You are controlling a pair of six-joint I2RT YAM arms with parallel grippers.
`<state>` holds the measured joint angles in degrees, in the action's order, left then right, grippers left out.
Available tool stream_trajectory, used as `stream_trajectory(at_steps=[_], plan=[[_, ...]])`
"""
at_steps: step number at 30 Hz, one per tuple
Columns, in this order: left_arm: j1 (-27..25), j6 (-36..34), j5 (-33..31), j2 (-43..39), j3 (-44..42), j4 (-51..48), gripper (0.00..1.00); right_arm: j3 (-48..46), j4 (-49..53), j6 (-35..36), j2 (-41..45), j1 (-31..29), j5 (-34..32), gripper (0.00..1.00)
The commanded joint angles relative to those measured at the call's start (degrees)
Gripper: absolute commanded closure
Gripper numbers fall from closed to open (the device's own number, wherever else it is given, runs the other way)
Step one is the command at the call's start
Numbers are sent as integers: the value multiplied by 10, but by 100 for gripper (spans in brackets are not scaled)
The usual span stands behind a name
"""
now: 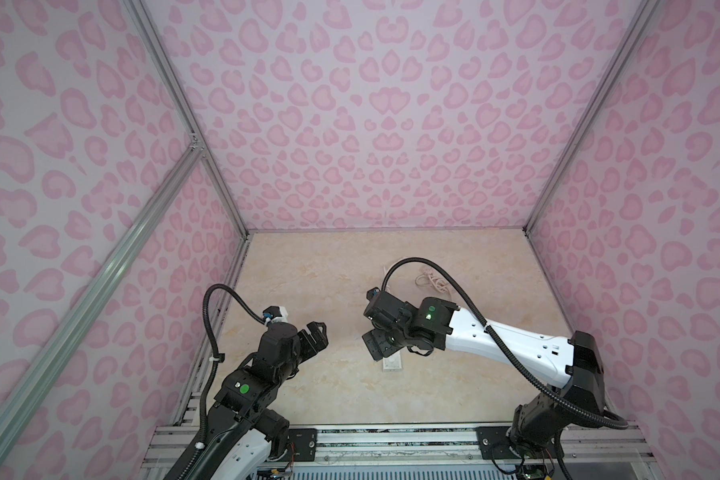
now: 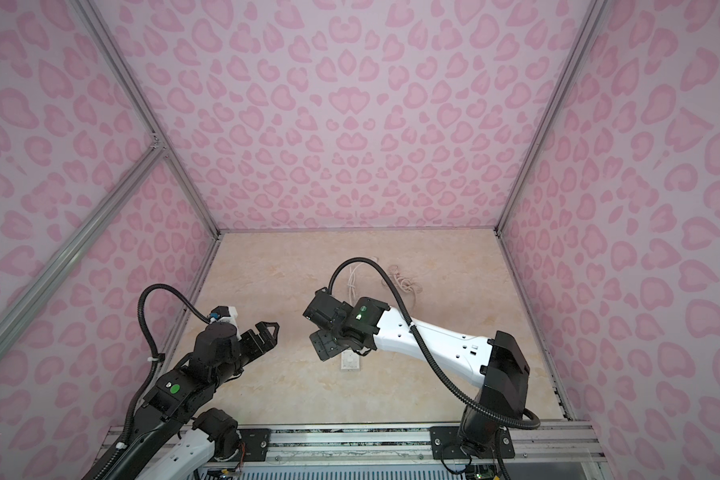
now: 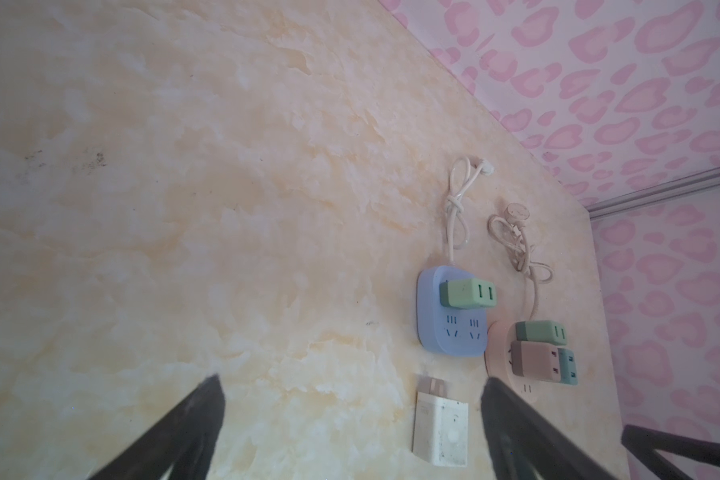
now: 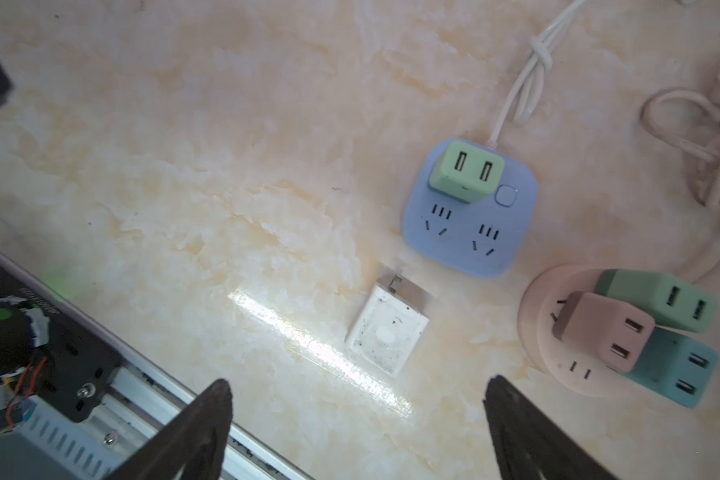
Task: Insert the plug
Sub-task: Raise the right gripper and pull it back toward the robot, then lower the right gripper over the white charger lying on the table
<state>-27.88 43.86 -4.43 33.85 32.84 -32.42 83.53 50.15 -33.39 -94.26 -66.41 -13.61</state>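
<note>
**Item 1. White plug** (image 4: 385,332): lay flat and loose on the marbled table (image 4: 184,166). Its prong end was turned toward the blue power strip (image 4: 474,237), near it but apart.

**Item 2. Right gripper** (image 4: 359,380): jaws stood spread wide and empty. It hung above the table, and the plug lay ahead of the gap between its fingers, touching neither. In both top views only the plug's end showed, just past this gripper toward the near edge.

**Item 3. Left gripper** (image 1: 321,334): jaws wide, holding nothing. It was raised over the table's left side, well apart from the plug. Its wrist view showed the plug between the fingers (image 3: 528,440) and closer to one, without contact.

**Item 4. Green adapter** (image 4: 466,172): seated in the blue power strip.

**Item 5. Round pink socket** (image 4: 553,374): stood beside the strip and carried pink (image 4: 603,332), green (image 4: 661,299) and teal (image 4: 678,370) adapters.

**Item 6. Cords:** a white cord (image 4: 533,70), knotted, and a pink cord (image 4: 699,137), tangled.
</note>
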Motion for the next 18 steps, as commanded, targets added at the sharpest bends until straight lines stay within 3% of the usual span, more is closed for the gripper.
stream_trajectory(at_steps=[1,7,18], plan=[[0,-4,3,14,21,-14,2,-10,5,-16,-10,-2,-45,10],[0,-30,49,21,24,-30,2,-43,5,-44,0,-6,-75,13],[0,-39,53,19,12,-46,0,-112,-46,-86,5,-17,-49,13]])
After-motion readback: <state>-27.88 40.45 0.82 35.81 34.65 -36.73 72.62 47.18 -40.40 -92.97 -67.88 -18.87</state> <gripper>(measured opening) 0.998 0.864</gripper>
